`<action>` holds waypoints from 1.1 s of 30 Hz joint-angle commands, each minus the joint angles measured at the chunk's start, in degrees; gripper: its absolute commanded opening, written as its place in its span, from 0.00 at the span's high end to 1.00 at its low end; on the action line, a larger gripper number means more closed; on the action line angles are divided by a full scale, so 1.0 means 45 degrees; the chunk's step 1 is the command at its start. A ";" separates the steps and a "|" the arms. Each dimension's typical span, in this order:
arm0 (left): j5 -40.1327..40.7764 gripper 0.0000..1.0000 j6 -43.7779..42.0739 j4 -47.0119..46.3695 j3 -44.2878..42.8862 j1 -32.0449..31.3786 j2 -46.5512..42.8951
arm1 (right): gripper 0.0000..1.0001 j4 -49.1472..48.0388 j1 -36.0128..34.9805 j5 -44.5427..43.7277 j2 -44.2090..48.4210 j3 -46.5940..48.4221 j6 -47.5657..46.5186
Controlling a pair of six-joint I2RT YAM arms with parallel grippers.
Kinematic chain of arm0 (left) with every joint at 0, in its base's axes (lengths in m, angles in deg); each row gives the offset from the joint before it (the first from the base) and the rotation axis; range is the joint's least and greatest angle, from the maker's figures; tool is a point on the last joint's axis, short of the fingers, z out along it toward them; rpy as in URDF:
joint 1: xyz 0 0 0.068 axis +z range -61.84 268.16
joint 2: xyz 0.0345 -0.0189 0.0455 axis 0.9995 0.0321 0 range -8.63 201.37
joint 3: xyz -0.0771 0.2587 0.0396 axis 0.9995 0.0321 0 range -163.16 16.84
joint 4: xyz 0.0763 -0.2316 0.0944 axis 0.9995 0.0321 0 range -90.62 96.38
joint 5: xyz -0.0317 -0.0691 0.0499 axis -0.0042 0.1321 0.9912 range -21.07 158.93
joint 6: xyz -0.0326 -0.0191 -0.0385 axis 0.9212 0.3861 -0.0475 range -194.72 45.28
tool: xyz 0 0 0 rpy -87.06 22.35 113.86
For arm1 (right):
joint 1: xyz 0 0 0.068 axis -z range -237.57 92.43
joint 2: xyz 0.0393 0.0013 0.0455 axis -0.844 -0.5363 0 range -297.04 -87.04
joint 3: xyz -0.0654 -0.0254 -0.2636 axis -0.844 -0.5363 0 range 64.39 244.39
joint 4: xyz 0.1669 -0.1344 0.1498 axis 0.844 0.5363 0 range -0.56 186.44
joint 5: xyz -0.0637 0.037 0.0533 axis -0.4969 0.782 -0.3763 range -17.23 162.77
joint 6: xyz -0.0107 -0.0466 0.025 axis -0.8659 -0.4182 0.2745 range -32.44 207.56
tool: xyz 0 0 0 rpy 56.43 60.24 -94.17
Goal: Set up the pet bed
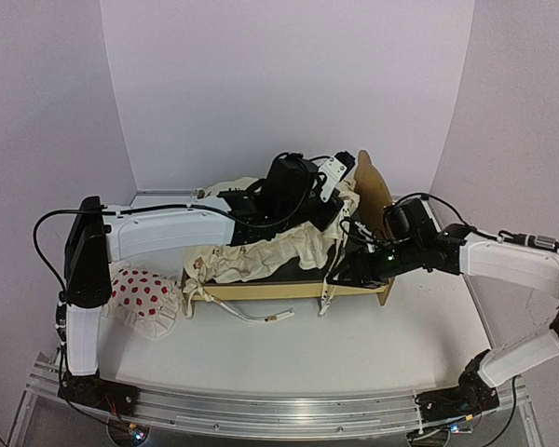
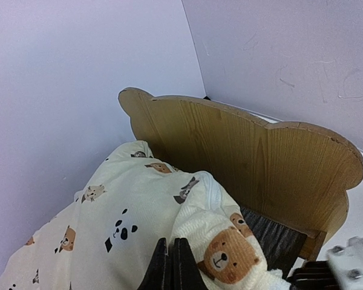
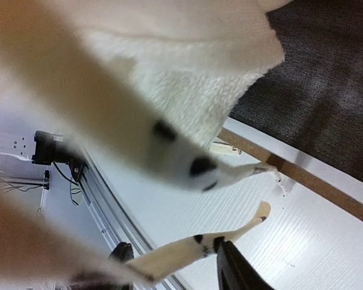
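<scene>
White table — 1 pet bed, 1 quilt, 1 pillow.

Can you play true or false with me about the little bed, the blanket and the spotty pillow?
1. The spotty pillow lies inside the pet bed. False: it lies on the table, beside the bed.
2. The quilt has bears and pandas on it. True.
3. The quilt is spread flat on the table. False: it lies bunched up on the bed.
4. The headboard has rounded ears at its top corners. True.
</scene>
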 commanded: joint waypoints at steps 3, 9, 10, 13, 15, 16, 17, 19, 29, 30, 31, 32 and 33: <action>-0.0217 1.00 0.0136 -0.0619 0.0228 0.0217 -0.1031 | 0.41 0.1181 -0.0027 -0.1694 0.2645 -0.1246 -0.1363; -0.1027 1.00 0.0129 -0.0668 0.0480 0.0216 -0.1361 | 0.40 0.1303 -0.0027 -0.5679 0.3829 -0.1971 -0.2477; -0.1077 1.00 0.0131 -0.0663 0.0486 0.0216 -0.1386 | 0.43 0.1239 -0.0029 -0.6321 0.3779 -0.2021 -0.2688; -0.1184 1.00 0.0104 -0.0613 0.0462 0.0216 -0.1418 | 0.52 0.0872 -0.0032 -0.7968 0.3312 -0.1985 -0.3207; -0.1260 1.00 0.0090 -0.0554 0.0462 0.0210 -0.1430 | 0.57 0.0382 -0.0030 -0.8592 0.2963 -0.2011 -0.3691; -0.1330 1.00 0.0085 -0.0533 0.0468 0.0211 -0.1458 | 0.58 0.0057 -0.0023 -0.8672 0.2735 -0.2031 -0.3939; -0.1402 1.00 0.0081 -0.0515 0.0484 0.0216 -0.1486 | 0.59 -0.0244 -0.0019 -0.8692 0.2513 -0.2027 -0.4178; -0.1572 1.00 0.0091 -0.0494 0.0557 0.0216 -0.1560 | 0.62 -0.0720 -0.0027 -0.8487 0.2142 -0.1935 -0.4595; -0.1958 1.00 0.0071 -0.0359 0.0689 0.0216 -0.1862 | 0.68 -0.3884 -0.0027 -0.7273 0.1107 -0.2339 -0.5949; -0.1966 1.00 0.0065 -0.0369 0.0696 0.0217 -0.1881 | 0.68 -0.4153 -0.0027 -0.7203 0.0941 -0.2348 -0.6052; -0.1969 1.00 0.0062 -0.0383 0.0711 0.0218 -0.1901 | 0.68 -0.4357 -0.0032 -0.7127 0.0787 -0.2339 -0.6148; -0.1963 1.00 0.0066 -0.0399 0.0732 0.0219 -0.1919 | 0.68 -0.4489 -0.0033 -0.6939 0.0617 -0.2294 -0.6219; -0.1946 1.00 0.0064 -0.0429 0.0759 0.0216 -0.1943 | 0.68 -0.4619 -0.0029 -0.6667 0.0418 -0.2242 -0.6295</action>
